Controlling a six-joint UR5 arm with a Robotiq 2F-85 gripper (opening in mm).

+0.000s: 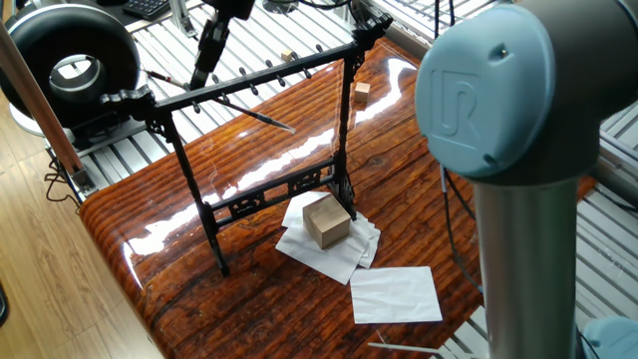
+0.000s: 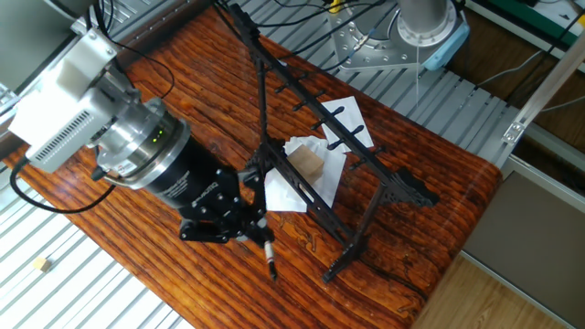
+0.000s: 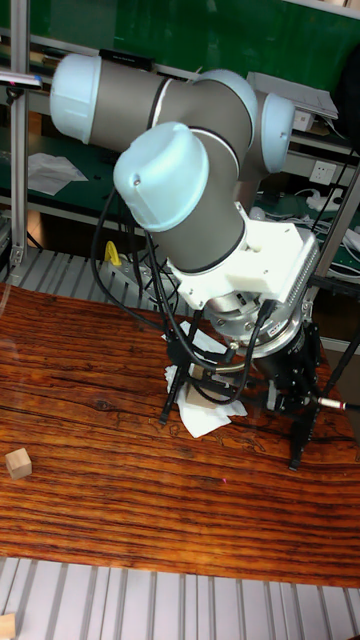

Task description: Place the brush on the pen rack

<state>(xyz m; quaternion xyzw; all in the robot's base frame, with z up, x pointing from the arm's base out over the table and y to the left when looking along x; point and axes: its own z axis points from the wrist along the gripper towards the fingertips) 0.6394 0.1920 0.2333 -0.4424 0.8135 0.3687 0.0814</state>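
Tall fixed view: arm bulk fills the middle, wrist bent down over the far right part of the counter.

Counter: glossy red-brown wood slab.

Pen rack: stands upright across the counter, long top bar with pegs, openwork crossbar low. Nothing hangs from the pegs that can be made out.

White paper sheets: on the counter near the rack's foot, one crumpled under a small wooden block.

Claw: on the side of the rack away from the papers, up at top-bar height. Fingers closed around the brush.

Brush: held partway along its length, not at an end. In one fixed view it runs slantwise, crossing just behind the top bar, pointed end down and right of the claw. In the other fixed view a short length with a dark end pokes out past the fingers. Whether it touches the bar cannot be told.

Progress: grasp and carry look done; brush is at the rack but not resting on it. Left, by judgement: settle it onto the pegs, then let go.
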